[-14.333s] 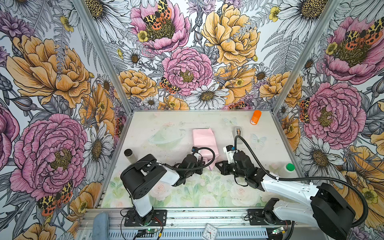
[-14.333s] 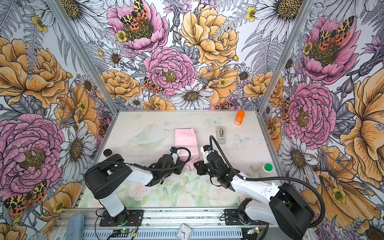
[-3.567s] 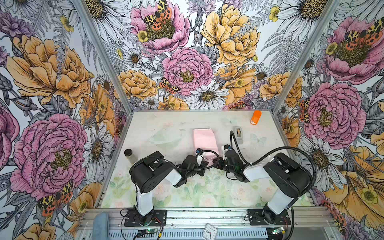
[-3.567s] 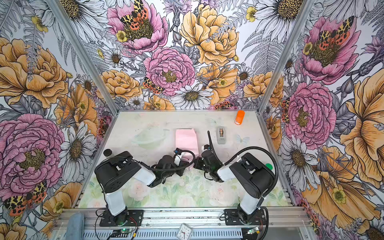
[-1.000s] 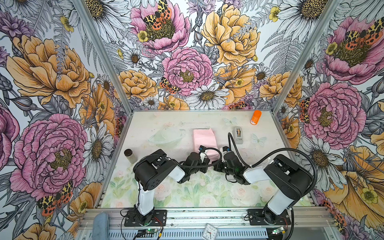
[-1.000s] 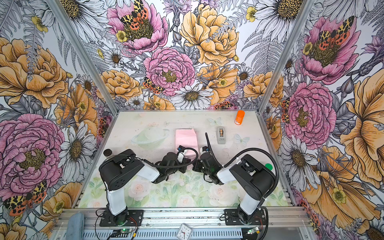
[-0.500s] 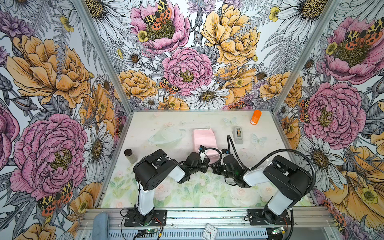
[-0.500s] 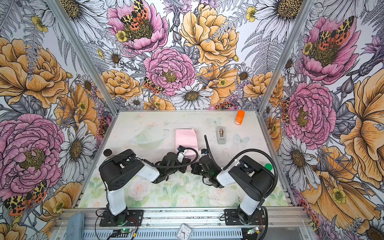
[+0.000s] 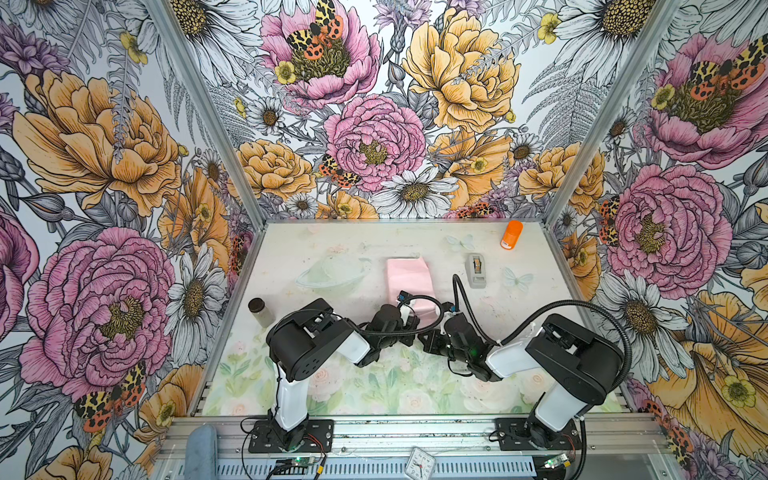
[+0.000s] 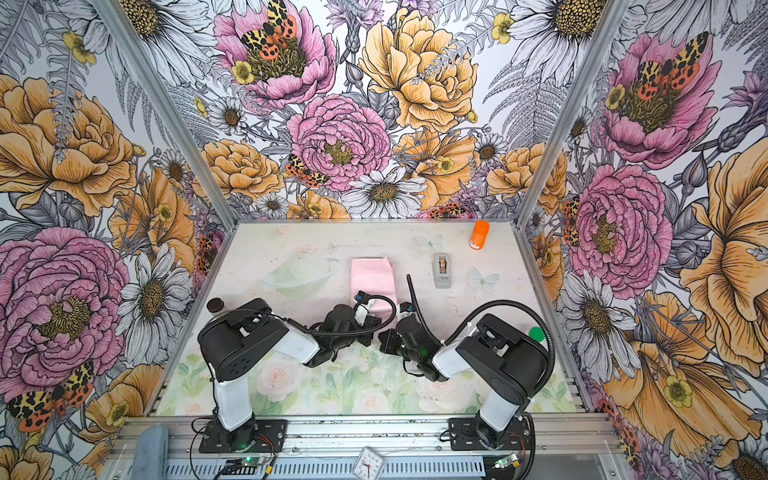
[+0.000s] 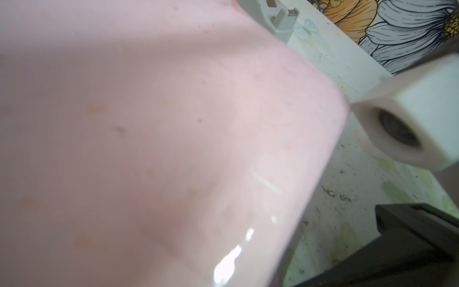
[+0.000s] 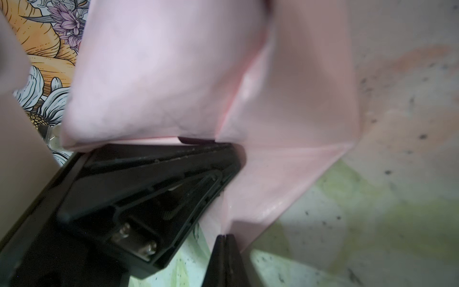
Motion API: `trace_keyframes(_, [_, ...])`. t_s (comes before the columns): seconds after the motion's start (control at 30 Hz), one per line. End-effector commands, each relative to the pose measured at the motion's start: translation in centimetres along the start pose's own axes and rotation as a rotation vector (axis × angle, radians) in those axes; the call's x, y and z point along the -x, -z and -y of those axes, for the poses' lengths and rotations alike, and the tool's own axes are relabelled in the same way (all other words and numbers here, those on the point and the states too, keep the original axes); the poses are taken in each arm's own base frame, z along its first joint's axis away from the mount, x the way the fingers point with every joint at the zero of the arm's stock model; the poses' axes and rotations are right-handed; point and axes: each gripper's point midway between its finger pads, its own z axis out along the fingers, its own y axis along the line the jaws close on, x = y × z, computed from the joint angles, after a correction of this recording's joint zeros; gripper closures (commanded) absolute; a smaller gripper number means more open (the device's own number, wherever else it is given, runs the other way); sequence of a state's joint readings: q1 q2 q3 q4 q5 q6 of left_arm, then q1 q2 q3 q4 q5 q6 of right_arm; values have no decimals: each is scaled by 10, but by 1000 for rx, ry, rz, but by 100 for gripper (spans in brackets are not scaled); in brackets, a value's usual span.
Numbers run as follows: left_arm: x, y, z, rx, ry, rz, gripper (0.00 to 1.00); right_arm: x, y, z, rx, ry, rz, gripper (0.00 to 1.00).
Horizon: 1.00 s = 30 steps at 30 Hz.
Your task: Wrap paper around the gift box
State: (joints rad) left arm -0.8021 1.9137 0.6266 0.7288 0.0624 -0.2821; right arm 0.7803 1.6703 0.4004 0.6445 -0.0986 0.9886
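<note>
The paper (image 9: pixel 409 276) lies pale-pink side up in the middle of the table (image 9: pixel 332 245), folded into a parcel, and I cannot see the gift box under it. At its near end the right gripper (image 12: pixel 224 244) is pinched tight on a stretched flap. The left gripper (image 12: pixel 218 159), jaws closed, sits against the parcel's end.

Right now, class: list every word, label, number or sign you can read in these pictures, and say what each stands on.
No text can be read anywhere.
On the clock: dial marks too small to read.
On the orange bottle: no legible label.
On the tape dispenser: no print visible.
</note>
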Motion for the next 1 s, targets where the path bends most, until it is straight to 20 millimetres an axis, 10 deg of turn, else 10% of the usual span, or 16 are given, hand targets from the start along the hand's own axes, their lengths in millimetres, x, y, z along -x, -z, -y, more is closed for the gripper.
trace_keyframes(0.0, [-26, 0, -21, 86, 10, -84, 91, -34, 5, 24, -93, -2, -98, 100])
trace_keyframes(0.97, [-26, 0, -17, 80, 3, -85, 91, 4, 1, 41, -137, -13, -48, 100])
